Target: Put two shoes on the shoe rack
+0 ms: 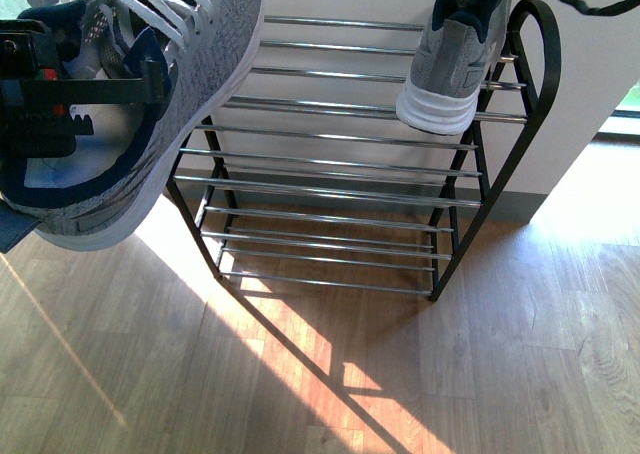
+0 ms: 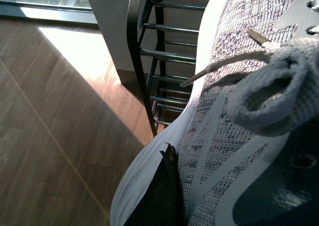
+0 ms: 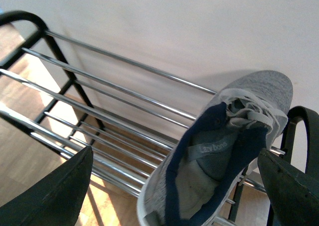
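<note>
Two grey knit white-soled sneakers; the first sneaker (image 1: 200, 64) hangs clamped in the left gripper (image 1: 95, 89) by the black-framed silver-rod shoe rack (image 1: 340, 162); the second sneaker (image 1: 450, 64) sits on its top shelf's right end, the right gripper (image 3: 174, 154) spread around it; next, likely: set the first alongside.

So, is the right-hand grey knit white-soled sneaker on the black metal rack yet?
On: the sneaker rests on the top silver rods of the rack, heel toward the front.

Grey sneaker (image 1: 450, 64) rests on rack (image 1: 330, 164) top; other sneaker (image 1: 190, 104) aloft
</note>
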`<state>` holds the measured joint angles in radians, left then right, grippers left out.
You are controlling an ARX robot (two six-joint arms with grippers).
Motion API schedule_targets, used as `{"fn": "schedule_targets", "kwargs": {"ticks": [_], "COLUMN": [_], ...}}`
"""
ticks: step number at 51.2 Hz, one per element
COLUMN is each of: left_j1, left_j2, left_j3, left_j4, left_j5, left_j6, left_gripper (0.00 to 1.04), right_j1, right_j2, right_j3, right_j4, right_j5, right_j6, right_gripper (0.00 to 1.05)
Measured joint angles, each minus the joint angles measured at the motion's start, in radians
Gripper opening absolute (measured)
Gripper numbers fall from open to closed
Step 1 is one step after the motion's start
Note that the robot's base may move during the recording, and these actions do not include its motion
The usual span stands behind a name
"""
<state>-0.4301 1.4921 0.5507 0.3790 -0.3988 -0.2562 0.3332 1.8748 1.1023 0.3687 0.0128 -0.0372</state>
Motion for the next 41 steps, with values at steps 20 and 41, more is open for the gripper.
{"fn": "schedule_targets", "kwargs": {"ticks": [20, 41], "left_j1": [0.0, -0.001], "left_j2": [0.0, 0.0], "left_j3": [0.0, 0.0], "left_j4": [0.0, 0.0], "left_j5": [0.0, 0.003], "left_j6": [0.0, 0.0], "left_gripper": [0.02, 0.02], "right_j1": [-0.003, -0.099], "right_j2": [-0.616, -0.985], "right_j3": [-0.476, -0.784], "right_j4": [0.066, 0.18], "right_j5": [-0.207, -0.011], "right_j6": [0.109, 0.152], "right_gripper": [0.96, 0.82]}}
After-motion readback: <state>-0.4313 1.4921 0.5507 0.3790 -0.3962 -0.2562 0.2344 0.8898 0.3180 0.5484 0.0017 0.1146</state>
